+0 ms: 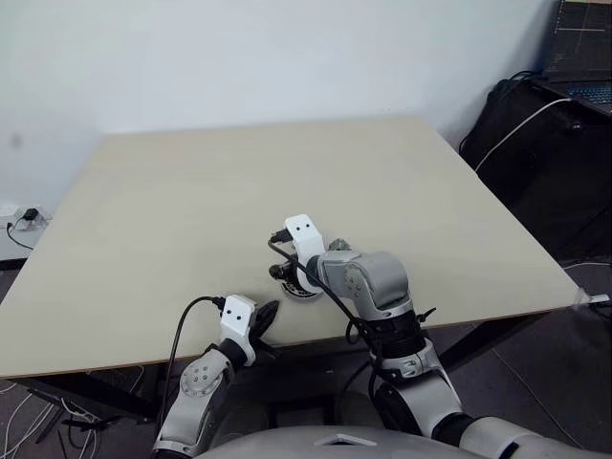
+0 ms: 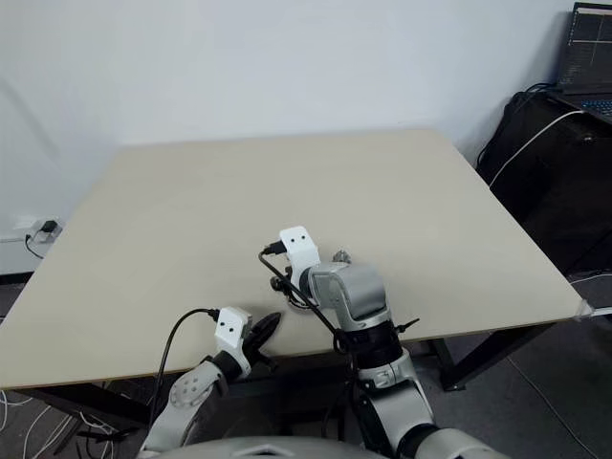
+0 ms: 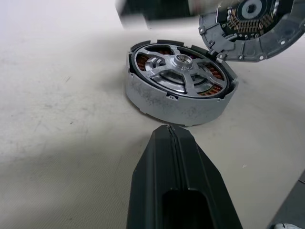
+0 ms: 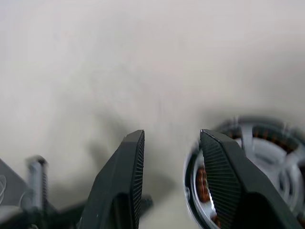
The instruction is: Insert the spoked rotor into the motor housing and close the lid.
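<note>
Sitting near the front edge of the pale counter (image 1: pixel 239 191), the motor housing (image 3: pixel 178 102) is a squat round cup with a speckled grey wall. The spoked rotor (image 3: pixel 178 71) lies inside it, its silvery spokes running out from a central hub, with copper-brown windings showing in the gaps between the spokes. Just behind the housing, the lid (image 3: pixel 250 28) is tilted up off the counter, its ribbed inner face and dark centre turned toward the left wrist camera; its lower rim is close to the far rim of the housing, and whether they touch cannot be told.

The left tool (image 3: pixel 169 136) is low over the counter just in front of the housing, its two black fingers pressed together and holding nothing. The right tool (image 4: pixel 171 143) hangs above the counter beside the housing, its fingers apart with nothing between them; one fingertip (image 4: pixel 217 152) overlaps the housing's rim in the right wrist view, but contact cannot be judged. From the head cameras, the right arm covers most of the housing, and a laptop (image 1: pixel 583 43) sits on dark furniture off the counter's far right corner.
</note>
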`<state>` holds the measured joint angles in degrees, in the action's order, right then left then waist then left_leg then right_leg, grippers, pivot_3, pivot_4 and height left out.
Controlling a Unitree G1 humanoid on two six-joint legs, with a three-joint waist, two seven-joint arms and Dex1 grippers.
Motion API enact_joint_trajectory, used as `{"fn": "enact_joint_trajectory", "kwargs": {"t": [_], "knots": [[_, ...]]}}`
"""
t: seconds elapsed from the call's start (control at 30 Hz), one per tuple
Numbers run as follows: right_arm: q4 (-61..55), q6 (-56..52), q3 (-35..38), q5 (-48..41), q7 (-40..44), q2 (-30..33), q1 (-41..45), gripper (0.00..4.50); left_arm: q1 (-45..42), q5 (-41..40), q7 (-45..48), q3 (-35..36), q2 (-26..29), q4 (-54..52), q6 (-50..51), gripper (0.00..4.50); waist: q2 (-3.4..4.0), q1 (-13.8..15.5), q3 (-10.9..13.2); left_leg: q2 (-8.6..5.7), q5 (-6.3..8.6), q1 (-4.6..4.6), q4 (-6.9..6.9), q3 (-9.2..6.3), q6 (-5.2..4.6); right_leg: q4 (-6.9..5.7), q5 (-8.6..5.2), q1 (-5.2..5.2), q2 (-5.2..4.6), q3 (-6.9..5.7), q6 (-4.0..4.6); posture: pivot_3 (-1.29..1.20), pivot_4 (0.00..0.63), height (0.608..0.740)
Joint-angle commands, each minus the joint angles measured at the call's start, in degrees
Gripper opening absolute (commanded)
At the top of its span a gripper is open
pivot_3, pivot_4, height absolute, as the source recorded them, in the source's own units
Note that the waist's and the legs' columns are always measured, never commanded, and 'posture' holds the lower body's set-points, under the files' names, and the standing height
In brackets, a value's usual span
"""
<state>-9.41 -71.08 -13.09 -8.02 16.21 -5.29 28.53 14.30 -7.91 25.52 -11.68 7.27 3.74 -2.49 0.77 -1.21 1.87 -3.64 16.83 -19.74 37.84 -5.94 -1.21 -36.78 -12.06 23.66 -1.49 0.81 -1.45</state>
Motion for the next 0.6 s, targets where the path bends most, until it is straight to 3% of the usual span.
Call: {"fn": "enact_joint_trajectory", "kwargs": {"t": [0.03,0.1,0.23,0.43,0.6], "knots": [[-6.62,14.75,-3.76,2.06,1.18,3.73,-0.01,1.81,-0.91,-0.5,0.63,0.22,0.27,-2.39,0.12,0.0,0.02,-0.13,0.02,0.0,0.01,0.03,0.0,0.0,-0.01,0.03,0.0,0.0,0.0,-0.01,-0.01,0.0,0.0,0.74],[-7.02,20.8,-4.17,4.23,-0.55,5.47,-0.61,1.42,-1.08,-0.49,0.84,0.18,0.43,-2.47,0.38,0.0,0.01,-0.2,0.02,0.0,0.01,0.03,0.0,0.0,-0.01,0.05,-0.01,-0.03,0.0,-0.03,-0.02,0.0,0.0,0.74],[-6.52,30.58,-3.39,10.78,-6.49,9.46,-1.86,0.13,-1.51,-0.17,1.11,0.13,0.72,-2.6,0.54,0.0,-0.02,-0.09,0.02,0.01,0.0,0.02,0.0,0.01,0.0,0.02,0.0,-0.08,0.01,-0.01,-0.02,0.0,0.0,0.74],[-6.98,33.7,3.84,17.67,-14.68,15.27,-6.72,0.06,-2.21,0.31,1.71,-0.34,1.78,-3.28,0.53,0.0,-0.05,0.55,0.03,-0.01,0.0,0.0,0.01,0.04,0.0,0.03,-0.01,-0.09,0.0,0.05,-0.01,0.0,0.0,0.74],[-8.88,30.79,6.8,21.23,-14.32,21.55,-15.25,0.06,-2.81,0.62,2.43,-0.6,2.68,-3.32,0.55,0.0,-0.06,0.67,0.04,0.0,0.01,-0.05,-0.02,0.07,-0.02,0.04,-0.04,-0.06,0.0,0.07,0.04,0.0,0.0,0.74]]}}
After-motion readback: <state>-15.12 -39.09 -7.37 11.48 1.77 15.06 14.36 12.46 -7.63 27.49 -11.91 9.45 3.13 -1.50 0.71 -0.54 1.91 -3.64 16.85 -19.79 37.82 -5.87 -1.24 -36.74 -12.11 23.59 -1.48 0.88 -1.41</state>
